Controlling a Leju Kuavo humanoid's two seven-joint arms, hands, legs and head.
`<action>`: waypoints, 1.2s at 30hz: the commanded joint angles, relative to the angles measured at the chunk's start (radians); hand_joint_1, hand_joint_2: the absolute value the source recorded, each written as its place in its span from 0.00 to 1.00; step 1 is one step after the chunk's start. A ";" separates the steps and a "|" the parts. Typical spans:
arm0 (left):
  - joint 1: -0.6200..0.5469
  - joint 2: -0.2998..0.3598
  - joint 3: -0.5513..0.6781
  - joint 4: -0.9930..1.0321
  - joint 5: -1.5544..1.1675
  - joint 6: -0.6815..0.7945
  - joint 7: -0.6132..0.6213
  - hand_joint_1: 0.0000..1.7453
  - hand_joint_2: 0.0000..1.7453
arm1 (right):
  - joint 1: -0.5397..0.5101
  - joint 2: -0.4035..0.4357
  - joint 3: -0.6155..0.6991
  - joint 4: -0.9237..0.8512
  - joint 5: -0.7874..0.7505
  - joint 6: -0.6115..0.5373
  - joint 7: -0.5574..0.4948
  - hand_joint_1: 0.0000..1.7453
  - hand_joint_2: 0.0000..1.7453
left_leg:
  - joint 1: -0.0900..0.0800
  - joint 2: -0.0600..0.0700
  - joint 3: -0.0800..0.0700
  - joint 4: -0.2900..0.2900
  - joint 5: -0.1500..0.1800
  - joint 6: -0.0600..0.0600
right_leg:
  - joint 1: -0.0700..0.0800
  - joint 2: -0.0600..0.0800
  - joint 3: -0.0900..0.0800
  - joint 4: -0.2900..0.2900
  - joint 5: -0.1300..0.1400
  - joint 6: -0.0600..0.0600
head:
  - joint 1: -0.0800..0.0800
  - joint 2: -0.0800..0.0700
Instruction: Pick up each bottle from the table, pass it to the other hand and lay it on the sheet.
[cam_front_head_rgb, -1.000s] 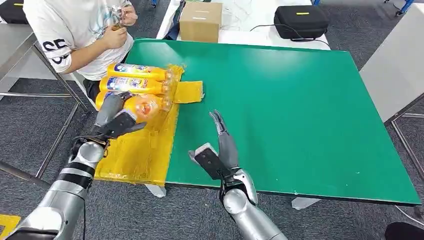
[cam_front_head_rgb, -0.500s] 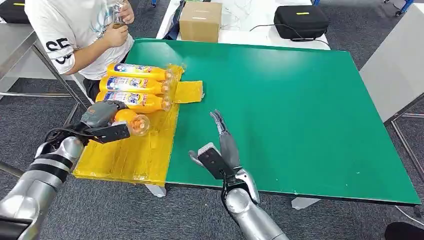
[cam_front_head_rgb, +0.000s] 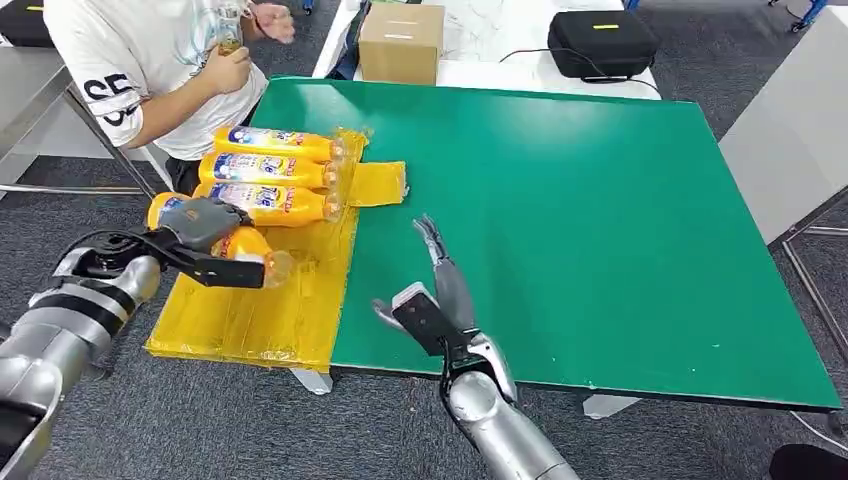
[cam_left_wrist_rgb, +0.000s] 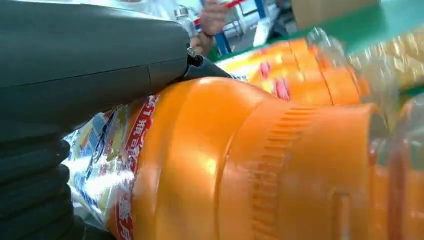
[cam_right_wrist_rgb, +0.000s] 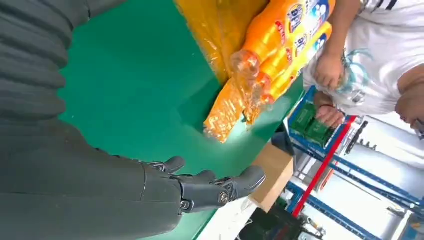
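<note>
Yellow sheet: left hand grips labelled bottle

Bright, even overhead light; shadows under the arms are soft and faint. The green table shows no hard glare, while the yellow sheet glints at 8 o'clock. In the left wrist view the bottle is close, soft-focused, with sheen; its 3 o'clock edge smears into blur.

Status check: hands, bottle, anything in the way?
Left hand grips fourth bottle over yellow sheet. Right hand open above green table. Three bottles already laid. Person close behind sheet.
</note>
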 joint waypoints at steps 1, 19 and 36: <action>-0.088 -0.185 -0.301 0.234 -0.049 0.056 0.047 1.00 1.00 | -0.063 0.000 0.022 0.081 0.005 0.020 0.006 0.00 1.00 | 0.000 -0.007 0.006 -0.001 -0.001 0.000 | 0.000 -0.006 0.008 0.000 -0.003 -0.001 | 0.000 0.000; -0.001 -0.306 -0.284 0.253 0.045 0.087 0.015 1.00 1.00 | -0.077 0.005 0.033 0.095 0.024 0.027 0.005 0.00 1.00 | -0.001 -0.001 0.003 -0.001 -0.001 0.000 | -0.001 -0.001 0.004 -0.001 -0.001 0.000 | 0.000 0.000; 0.019 -0.316 -0.234 0.251 0.083 0.150 0.021 0.00 1.00 | -0.089 -0.001 0.047 0.106 0.032 0.029 0.005 0.00 1.00 | 0.000 -0.001 0.008 0.000 -0.003 -0.001 | 0.000 -0.001 0.009 -0.001 -0.002 -0.001 | 0.000 0.000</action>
